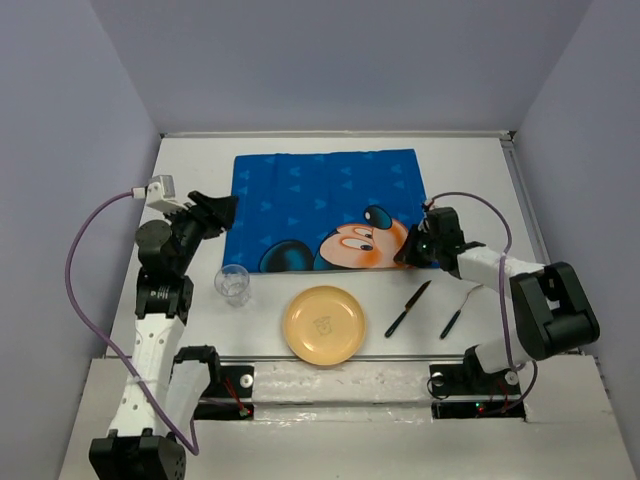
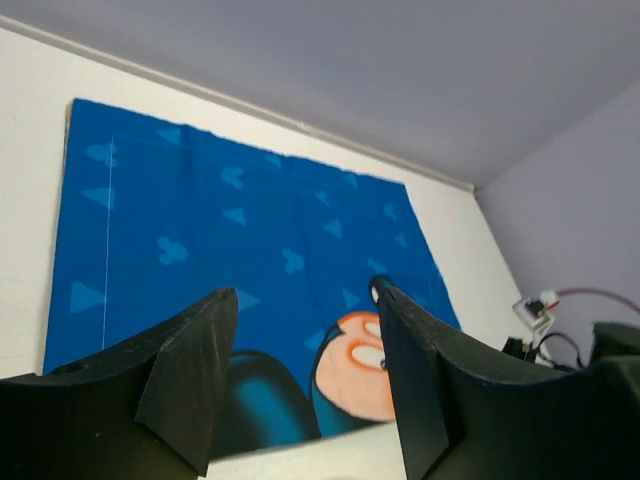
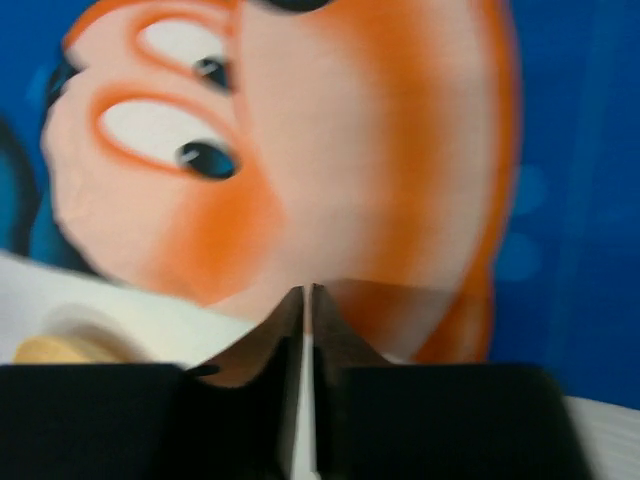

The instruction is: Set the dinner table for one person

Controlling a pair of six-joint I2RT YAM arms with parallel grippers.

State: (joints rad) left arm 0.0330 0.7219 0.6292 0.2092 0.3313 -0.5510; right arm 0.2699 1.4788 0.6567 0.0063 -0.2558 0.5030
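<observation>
The white dinner table (image 1: 190,180) holds a blue cartoon-mouse placemat (image 1: 320,200) lying flat at the back middle. My right gripper (image 1: 403,255) is low at the mat's near right corner. In the right wrist view its jaws (image 3: 308,290) are shut, with the mat's near edge (image 3: 380,150) just beneath their tips. My left gripper (image 1: 222,210) hovers open and empty over the mat's left edge. In the left wrist view it (image 2: 302,290) looks across the mat (image 2: 250,220). A yellow plate (image 1: 323,325), a clear glass (image 1: 233,284), a black-handled knife (image 1: 408,307) and a second utensil (image 1: 457,312) lie near the front.
The plate's rim also shows at the lower left of the right wrist view (image 3: 50,348). Grey walls close the table on three sides. A metal strip (image 1: 400,357) runs along the near edge by the arm bases.
</observation>
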